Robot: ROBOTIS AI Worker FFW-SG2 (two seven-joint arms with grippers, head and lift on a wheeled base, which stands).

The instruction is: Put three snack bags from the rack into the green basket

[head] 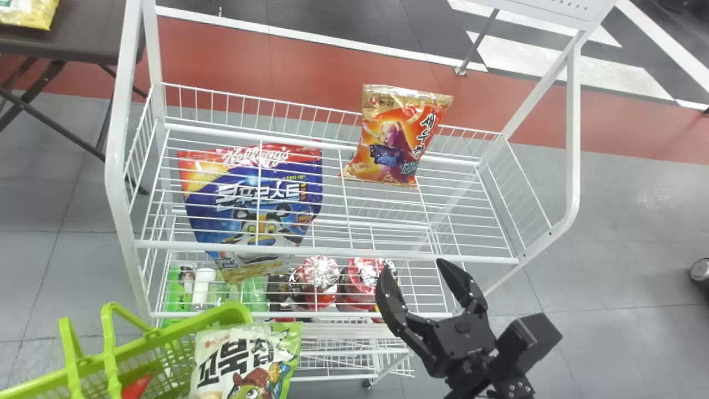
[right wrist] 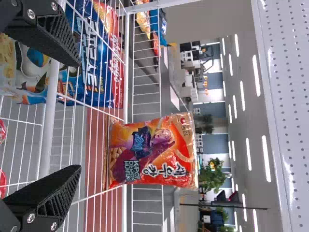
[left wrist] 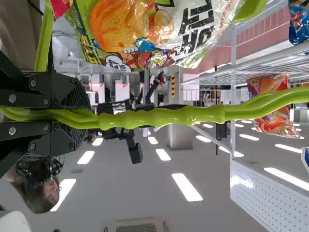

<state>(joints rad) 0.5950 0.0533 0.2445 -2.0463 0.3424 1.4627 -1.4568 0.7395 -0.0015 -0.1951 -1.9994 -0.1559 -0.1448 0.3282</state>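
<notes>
Lettering (head: 427, 128) runs down the orange snack bag (head: 392, 145).

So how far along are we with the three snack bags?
Done: a white-and-green glossy bag sits in the green plastic basket, whose handle the left gripper grips. A red patch inside may be another bag; unclear. In hand: the open black right gripper holds none. Left: at least one, likely the orange-and-gold bag on the white wire rack.
</notes>
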